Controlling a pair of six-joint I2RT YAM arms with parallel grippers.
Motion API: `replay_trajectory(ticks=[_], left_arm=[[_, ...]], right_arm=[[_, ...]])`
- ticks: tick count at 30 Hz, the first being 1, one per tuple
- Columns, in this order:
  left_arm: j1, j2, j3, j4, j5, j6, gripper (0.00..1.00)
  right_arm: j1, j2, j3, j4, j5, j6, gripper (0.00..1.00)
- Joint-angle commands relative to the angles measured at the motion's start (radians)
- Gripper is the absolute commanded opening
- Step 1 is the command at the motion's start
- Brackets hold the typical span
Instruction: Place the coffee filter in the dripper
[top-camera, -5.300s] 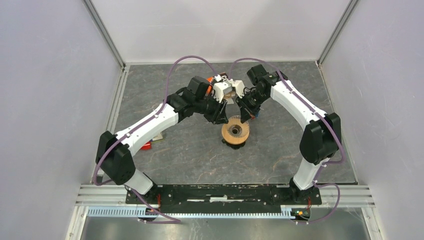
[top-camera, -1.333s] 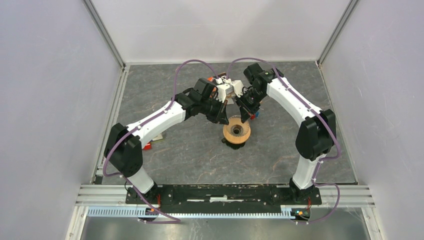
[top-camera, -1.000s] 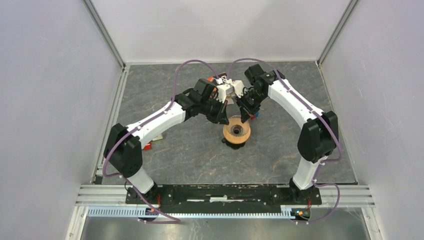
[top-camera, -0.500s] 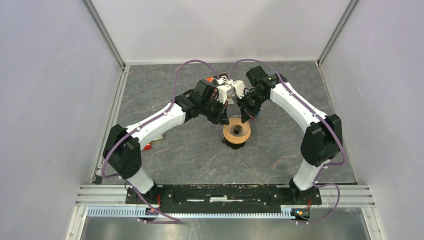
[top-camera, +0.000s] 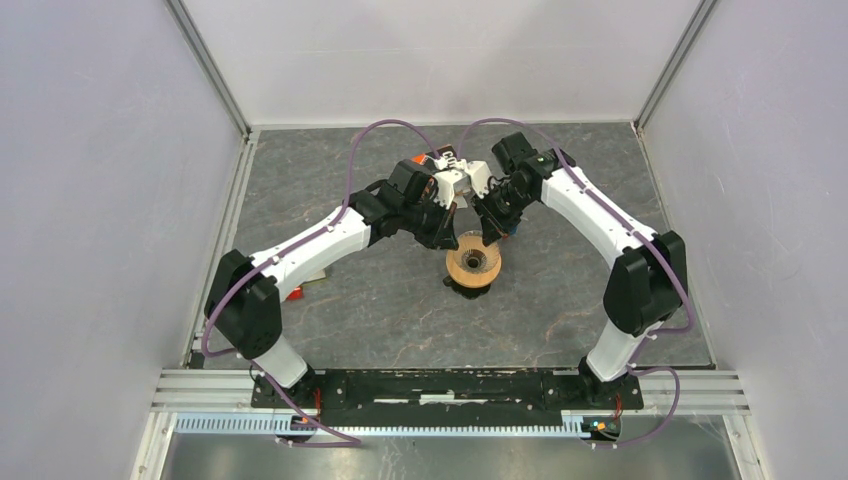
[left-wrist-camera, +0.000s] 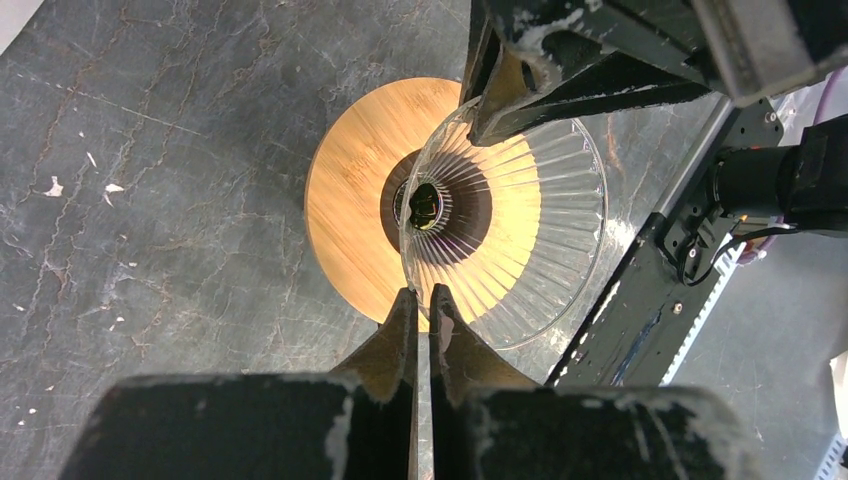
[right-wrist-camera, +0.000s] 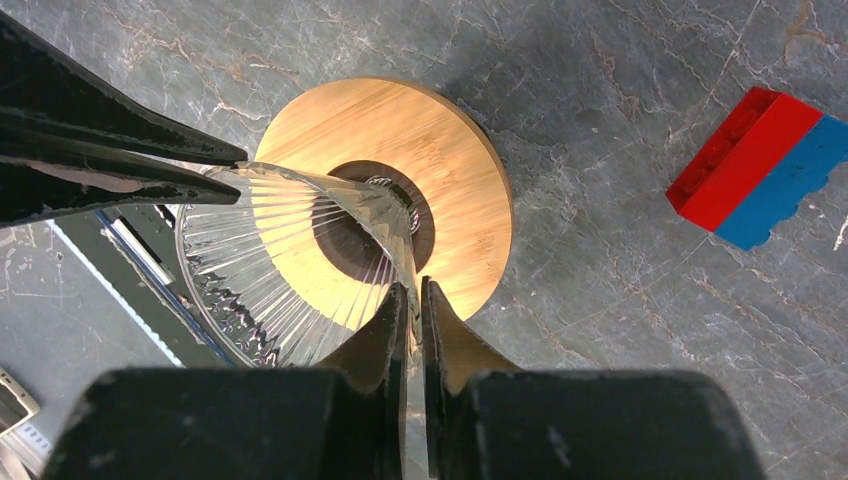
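Gripping the clear cup (left-wrist-camera: 530, 230) at its rim, left gripper (left-wrist-camera: 420, 300) and right gripper (right-wrist-camera: 413, 295) both clamped on it, we may tip it off the dripper (left-wrist-camera: 345, 200) if one pulls harder.

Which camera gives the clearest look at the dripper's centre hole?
Left wrist: it looks down the dripper onto the dark hole. In the right wrist view the ribbed wall hides most of it; top external shows only a tiny dark spot.

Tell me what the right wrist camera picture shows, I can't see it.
Two black grippers, the right gripper at the bottom and the left gripper from the left, pinch opposite edges of a clear ribbed cone over a round wooden disc. A red-and-blue block lies on the grey table.
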Motion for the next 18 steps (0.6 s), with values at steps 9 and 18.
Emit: replay_trajectory(ticks=[9,18], left_arm=[[-0.044,0.031,-0.005,-0.058,0.006,0.108,0.18],[-0.045,0.025,0.004,-0.065,-0.010,0.111,0.25]], right_arm=[[0.058,-0.010,-0.024,0.107,0.037,-0.096,0.18],[0.058,-0.009,0.018,0.087,0.045,-0.092,0.32]])
